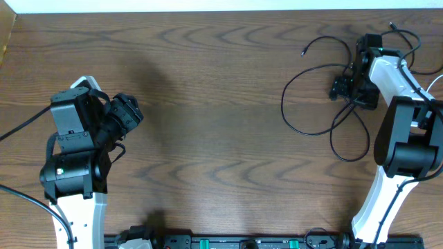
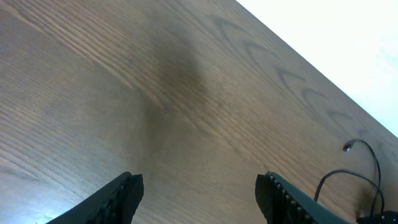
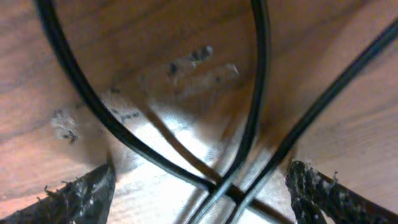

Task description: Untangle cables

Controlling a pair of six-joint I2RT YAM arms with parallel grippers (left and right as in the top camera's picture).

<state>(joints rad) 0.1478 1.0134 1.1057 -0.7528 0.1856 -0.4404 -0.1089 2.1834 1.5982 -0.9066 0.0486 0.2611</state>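
Thin black cables lie in loose loops at the back right of the wooden table, with a small plug end. My right gripper is low over their crossing. In the right wrist view it is open, its two fingers straddling three black strands that cross on the wood. My left gripper hangs over bare wood at the left, far from the cables. In the left wrist view it is open and empty, with a cable end at the far right. A white cable is visible at the right edge.
The table's back edge runs along the top. Thick black arm wires trail off at the left. The arm bases and a rail stand along the front edge.
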